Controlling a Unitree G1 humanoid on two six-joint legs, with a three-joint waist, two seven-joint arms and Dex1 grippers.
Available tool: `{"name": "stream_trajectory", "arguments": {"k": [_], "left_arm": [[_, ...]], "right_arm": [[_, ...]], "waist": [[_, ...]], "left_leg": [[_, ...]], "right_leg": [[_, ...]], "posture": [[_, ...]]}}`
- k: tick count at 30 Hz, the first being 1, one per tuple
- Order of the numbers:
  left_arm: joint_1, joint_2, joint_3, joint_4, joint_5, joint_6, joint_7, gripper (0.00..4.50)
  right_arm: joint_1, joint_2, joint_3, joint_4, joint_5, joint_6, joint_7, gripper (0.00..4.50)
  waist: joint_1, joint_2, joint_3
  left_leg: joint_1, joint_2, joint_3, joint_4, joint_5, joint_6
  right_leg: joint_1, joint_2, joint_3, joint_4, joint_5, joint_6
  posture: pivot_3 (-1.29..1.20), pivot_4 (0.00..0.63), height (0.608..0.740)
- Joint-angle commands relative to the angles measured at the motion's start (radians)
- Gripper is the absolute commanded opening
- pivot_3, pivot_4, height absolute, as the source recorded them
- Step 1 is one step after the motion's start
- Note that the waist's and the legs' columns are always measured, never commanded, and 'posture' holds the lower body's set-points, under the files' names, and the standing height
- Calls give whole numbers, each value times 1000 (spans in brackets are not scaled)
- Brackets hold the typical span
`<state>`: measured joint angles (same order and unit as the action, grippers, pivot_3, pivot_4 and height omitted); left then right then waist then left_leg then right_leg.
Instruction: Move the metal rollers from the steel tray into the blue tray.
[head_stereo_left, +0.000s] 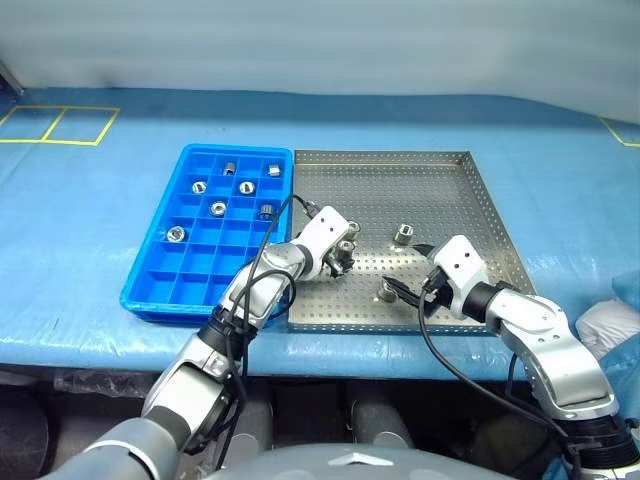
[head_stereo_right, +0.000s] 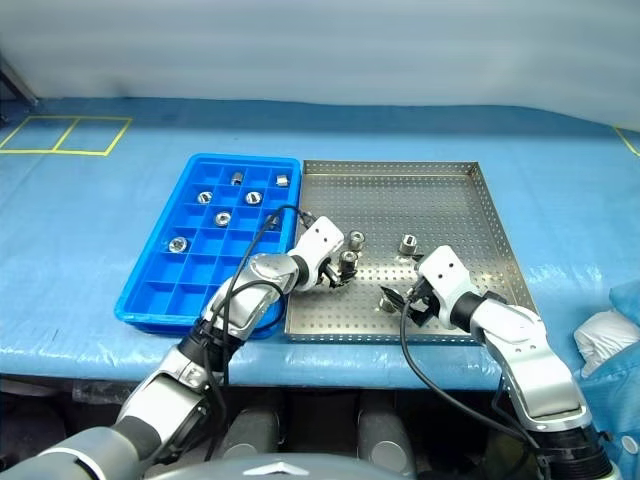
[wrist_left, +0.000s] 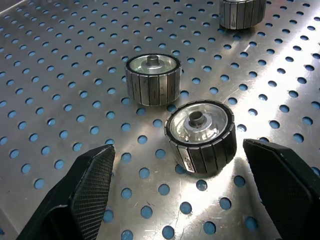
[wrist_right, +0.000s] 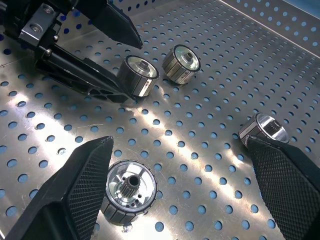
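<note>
Shiny ribbed metal rollers (wrist_left: 200, 135), each with a metal central hub, sit on the perforated steel tray (head_stereo_left: 440, 180); six more lie in the blue tray (head_stereo_left: 160, 280). My left gripper (wrist_left: 185, 185) straddles one roller with fingers apart; my right gripper (wrist_right: 185, 195) also gapes wide.

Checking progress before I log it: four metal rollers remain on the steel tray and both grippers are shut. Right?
Not quite. Four metal rollers do remain on the steel tray, but both wrist views show the left gripper and right gripper open.
</note>
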<state>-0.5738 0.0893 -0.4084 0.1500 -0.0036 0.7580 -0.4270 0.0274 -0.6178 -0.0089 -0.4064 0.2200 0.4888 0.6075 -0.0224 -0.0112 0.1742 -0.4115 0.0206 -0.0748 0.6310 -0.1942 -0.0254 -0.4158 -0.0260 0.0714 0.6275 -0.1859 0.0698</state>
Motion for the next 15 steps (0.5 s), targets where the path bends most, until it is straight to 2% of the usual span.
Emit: {"name": "stream_trajectory", "arguments": {"k": [1, 3, 5, 10, 15], "left_arm": [[-4, -17, 1, 28, 3, -22, -7, 4456], [0, -27, 17, 29, -3, -36, -1, 4456], [6, -39, 37, 26, -14, -44, 2, 4087], [19, -50, 51, 22, -13, -74, 10, 2609], [31, -69, 69, 18, -22, -111, 16, 2609]], "right_arm": [[-2, 4, -13, -31, -1, -16, -5, 4500], [-3, 5, -10, -31, -1, -16, -5, 4500], [-5, 6, -7, -29, -3, -16, -4, 4500], [-12, 5, -1, -21, -6, -15, 1, 4500], [-22, 8, 6, -16, -10, -15, 5, 4500]], "waist": [[-2, 0, 0], [-3, 0, 0], [-2, 0, 0], [0, 0, 0], [1, 0, 0]], "left_leg": [[0, 0, 0, 0, 0, 0], [0, 0, 0, -1, 0, 0], [0, 0, 0, -1, 0, 0], [0, 0, 0, -1, 0, 0], [0, 0, 0, -1, 0, 0]], "right_leg": [[0, 0, 0, 0, 0, 0], [-1, 0, 0, 0, 0, 0], [-1, 0, 0, 0, 0, 0], [0, 0, 0, 0, 0, 0], [-1, 0, 0, 0, 0, 0]], "posture": [[26, 150, 740], [28, 150, 740], [34, 150, 740], [42, 150, 740], [46, 150, 740]]}}
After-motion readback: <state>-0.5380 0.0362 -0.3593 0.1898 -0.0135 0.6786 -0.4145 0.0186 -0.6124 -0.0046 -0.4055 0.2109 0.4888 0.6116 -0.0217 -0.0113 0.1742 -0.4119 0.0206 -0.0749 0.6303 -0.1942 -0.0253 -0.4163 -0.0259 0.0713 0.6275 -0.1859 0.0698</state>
